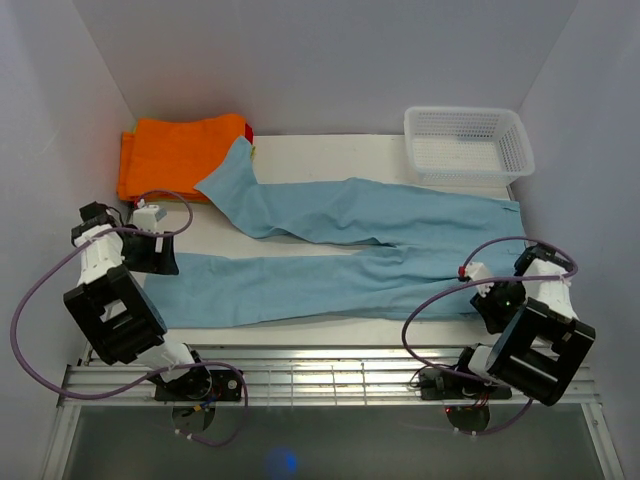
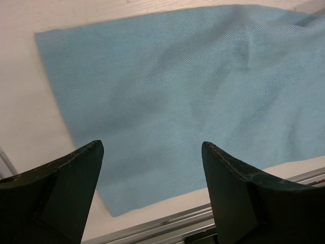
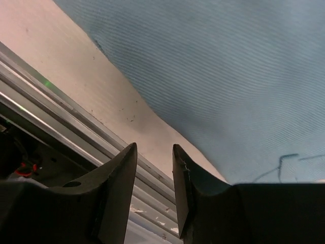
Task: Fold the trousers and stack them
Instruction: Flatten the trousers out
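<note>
The light sky-blue trousers (image 1: 380, 215) lie spread flat across the white table (image 1: 330, 150), waist at the right and both legs running left. The far leg bends up onto the orange garment. My left gripper (image 1: 167, 264) hovers over the cuff of the near leg; in the left wrist view it (image 2: 152, 147) is wide open and empty above the cloth (image 2: 177, 86). My right gripper (image 1: 490, 310) is at the waist's near corner; in the right wrist view it (image 3: 155, 147) is open by a narrow gap and empty, over bare table beside the cloth's edge (image 3: 228, 76).
A folded bright orange garment (image 1: 180, 155) lies at the back left, with a sliver of red cloth (image 1: 248, 130) beside it. A white mesh basket (image 1: 465, 145) stands at the back right. A metal rail (image 1: 330, 370) runs along the table's near edge.
</note>
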Controlling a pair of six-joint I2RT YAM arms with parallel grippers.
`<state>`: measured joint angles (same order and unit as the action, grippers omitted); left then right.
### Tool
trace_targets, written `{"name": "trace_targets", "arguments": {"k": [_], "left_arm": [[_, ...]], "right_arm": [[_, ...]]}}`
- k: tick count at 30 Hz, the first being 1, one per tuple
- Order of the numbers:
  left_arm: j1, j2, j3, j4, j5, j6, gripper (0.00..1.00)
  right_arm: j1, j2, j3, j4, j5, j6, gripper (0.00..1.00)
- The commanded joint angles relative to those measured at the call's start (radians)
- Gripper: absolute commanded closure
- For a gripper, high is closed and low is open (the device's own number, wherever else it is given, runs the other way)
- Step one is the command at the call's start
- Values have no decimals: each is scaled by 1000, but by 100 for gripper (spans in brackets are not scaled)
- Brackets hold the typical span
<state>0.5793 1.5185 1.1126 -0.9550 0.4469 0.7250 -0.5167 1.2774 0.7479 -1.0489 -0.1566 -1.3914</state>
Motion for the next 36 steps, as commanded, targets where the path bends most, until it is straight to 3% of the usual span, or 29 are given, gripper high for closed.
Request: {"name": "trace_targets", "arguments": {"k": [1, 3, 4, 6, 9, 12, 14, 16, 18, 20, 21, 22, 25, 27, 29, 36], "left_arm": [[-4, -12, -45, 61, -25, -33, 11], [-3, 9, -74, 67, -46, -36, 13], [-2, 15, -82, 67, -54, -44, 15], [-4, 34, -105, 77, -68, -52, 18], [1, 68, -143, 107, -105, -65, 26], [14, 118, -157, 148, -131, -90, 40], [30, 157, -151, 166, -142, -104, 58], [43, 173, -114, 139, -93, -82, 64], [48, 160, -77, 35, -25, 12, 52], [50, 113, -19, -34, 79, 82, 34], [50, 94, -2, -92, 107, 135, 29], [50, 79, 38, -117, 154, 160, 25], [45, 55, 104, -195, 200, 198, 15], [39, 77, 176, -234, 233, 208, 11], [27, 100, 234, -234, 228, 185, 10], [-28, 270, 372, -203, 165, 117, 5]], "right_arm": [[3, -68, -128, 205, 101, -132, 60], [3, -117, -172, 242, 114, -193, 67], [3, -136, -201, 269, 117, -211, 81], [1, -199, -217, 280, 121, -283, 92], [-3, -294, -225, 299, 105, -352, 92], [-16, -395, -206, 314, 39, -414, 92], [-32, -453, -203, 334, -32, -466, 92], [-52, -533, -226, 349, -66, -527, 92], [-59, -566, -220, 339, -81, -551, 92], [-59, -505, -156, 261, -119, -502, 77], [-60, -456, -42, 130, -144, -474, 71], [-60, -402, 28, 48, -199, -451, 53], [-34, -155, 271, -231, -291, -364, 29], [38, -18, 333, -261, -302, -234, 29], [84, 20, 328, -255, -296, -236, 33], [351, -50, 102, -85, -179, -195, 43]]}}
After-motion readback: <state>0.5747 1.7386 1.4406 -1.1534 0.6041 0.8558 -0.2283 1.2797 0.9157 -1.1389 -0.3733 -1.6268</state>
